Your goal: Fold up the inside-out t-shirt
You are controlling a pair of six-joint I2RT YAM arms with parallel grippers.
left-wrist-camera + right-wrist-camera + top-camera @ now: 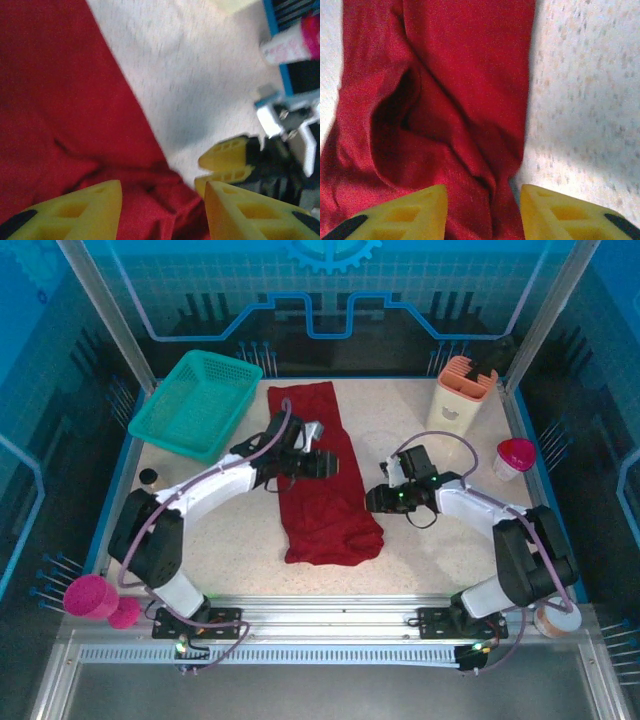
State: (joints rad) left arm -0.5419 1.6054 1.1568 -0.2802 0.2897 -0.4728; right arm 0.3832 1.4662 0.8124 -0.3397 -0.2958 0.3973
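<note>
Jaws apart and gripping nothing, the left gripper [162, 184] hovers well above the rumpled middle of the inside-out t-shirt [330, 525], dark red cloth showing in the gap between its yellow fingers. The right gripper [482, 189] stands equally parted at the garment's right edge, pointing across it, a deep crease and an open pocket of fabric just ahead of its fingertips.

The shirt lies as a long, narrow strip down the centre of the speckled table [240, 535], running from the far side, beside the teal basket [195, 400], toward the arms' bases, with both claws meeting near its midpoint.

The cloth looks light, limp and soft; it would likely sag and bunch wherever it is lifted, and slide easily over the smooth surface. A sound hold would probably be a pinch on the doubled edge along the right side, or on the near hem's corners, where layers stack thick enough to catch rather than slip between the fingers.
</note>
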